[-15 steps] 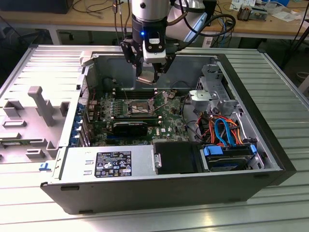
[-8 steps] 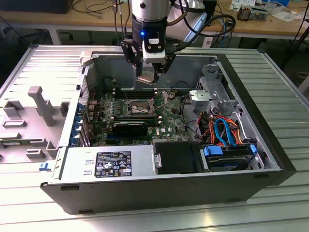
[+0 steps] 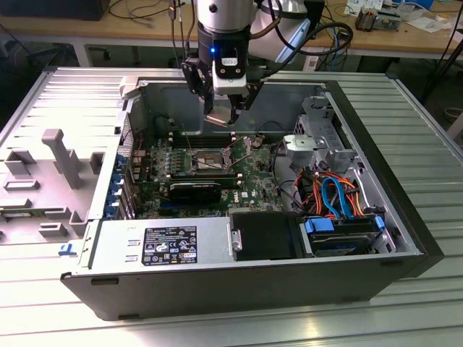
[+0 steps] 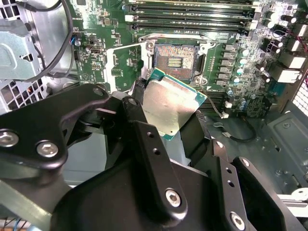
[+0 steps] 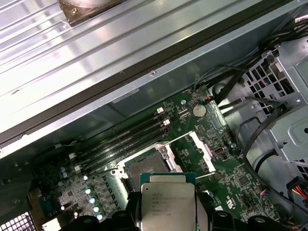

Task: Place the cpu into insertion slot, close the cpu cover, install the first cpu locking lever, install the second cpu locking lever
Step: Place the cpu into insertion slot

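My gripper point(image 3: 219, 116) hangs over the open computer case, shut on the cpu point(image 3: 217, 120), a flat square chip with a dull silver top. In the second wrist view the black fingers point(image 4: 137, 113) clamp the cpu point(image 4: 171, 103) by two opposite edges, tilted, above the board. The insertion slot point(image 4: 175, 60) lies bare with its dark centre showing, a short way beyond the chip. The cpu cover point(image 4: 122, 65) stands swung open beside the slot. In the first wrist view the cpu point(image 5: 166, 204) hovers just in front of the insertion slot point(image 5: 147, 168), with the cpu cover point(image 5: 202, 149) raised to one side.
Long black memory slots point(image 5: 125, 137) run beside the socket. A black heatsink block point(image 3: 195, 191) lies on the board in front of the socket. The power supply point(image 3: 166, 246), a drive cage point(image 3: 318, 144) and coloured cables point(image 3: 333, 195) crowd the case. A grey plastic part point(image 3: 65, 159) lies outside.
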Controlling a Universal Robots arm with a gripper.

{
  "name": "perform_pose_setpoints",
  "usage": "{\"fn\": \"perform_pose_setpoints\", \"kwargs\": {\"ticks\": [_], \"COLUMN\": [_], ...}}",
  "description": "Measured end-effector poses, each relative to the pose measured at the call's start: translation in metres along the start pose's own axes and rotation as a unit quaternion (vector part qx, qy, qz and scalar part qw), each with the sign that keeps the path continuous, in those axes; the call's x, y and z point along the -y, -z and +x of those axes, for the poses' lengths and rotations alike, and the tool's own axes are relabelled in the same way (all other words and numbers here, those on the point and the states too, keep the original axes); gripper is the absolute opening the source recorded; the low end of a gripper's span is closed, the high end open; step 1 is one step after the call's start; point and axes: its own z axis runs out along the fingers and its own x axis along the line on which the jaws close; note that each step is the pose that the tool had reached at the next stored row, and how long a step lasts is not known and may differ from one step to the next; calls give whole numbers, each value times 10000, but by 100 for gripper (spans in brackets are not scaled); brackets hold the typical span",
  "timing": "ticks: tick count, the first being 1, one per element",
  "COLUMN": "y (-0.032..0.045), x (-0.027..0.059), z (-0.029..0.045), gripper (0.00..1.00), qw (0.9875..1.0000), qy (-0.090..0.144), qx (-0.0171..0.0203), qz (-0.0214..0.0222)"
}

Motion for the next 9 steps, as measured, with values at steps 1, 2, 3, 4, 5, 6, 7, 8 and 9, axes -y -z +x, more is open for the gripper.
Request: {"fn": "perform_pose_setpoints", "kwargs": {"ticks": [1, 2, 3, 4, 5, 6, 7, 8, 9], "y": [0, -1, -1, -1, -1, -2, -2, -2, -3], "x": [0, 0, 0, 0, 0, 0, 0, 0, 0], "z": [0, 0, 0, 0, 0, 0, 0, 0, 0], "gripper": [55, 55, 55, 55, 55, 55, 55, 55, 55], "qw": [10000, 10000, 10000, 10000, 10000, 10000, 10000, 10000, 9999], "qy": [-10, -28, -46, -59, -67, -74, -83, -90, -101], "qx": [1, 2, 4, 5, 6, 7, 7, 8, 9], "qz": [0, -1, 0, -1, -1, -2, -2, -1, -2]}}
